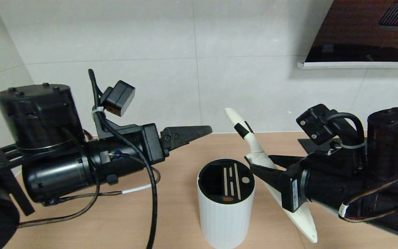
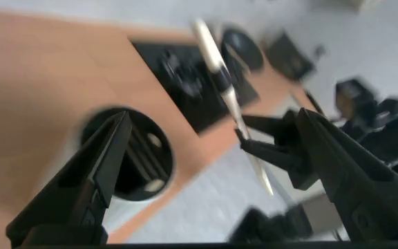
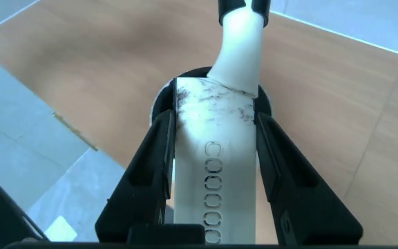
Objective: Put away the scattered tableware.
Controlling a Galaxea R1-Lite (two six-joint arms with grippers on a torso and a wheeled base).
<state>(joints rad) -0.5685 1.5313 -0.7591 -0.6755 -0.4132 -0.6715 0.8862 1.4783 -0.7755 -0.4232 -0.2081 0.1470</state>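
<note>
Currently we list: right hand (image 1: 259,165) pinching spatula (image 1: 250,138), axis tilted, handle uppermost; holder (image 1: 225,211) just beside, below that hand; left hand (image 1: 192,133) spread.

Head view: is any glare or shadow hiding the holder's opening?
Head view: light is even; the holder is dark inside but its slots show; the glossy dark panel reflects, away from the work. Right wrist view: the spatula in the right claw is bright, its marks visible.

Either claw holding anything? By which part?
Right claw grips the white spatula across its blade, right by the neck. Left claw is open and empty.
</note>
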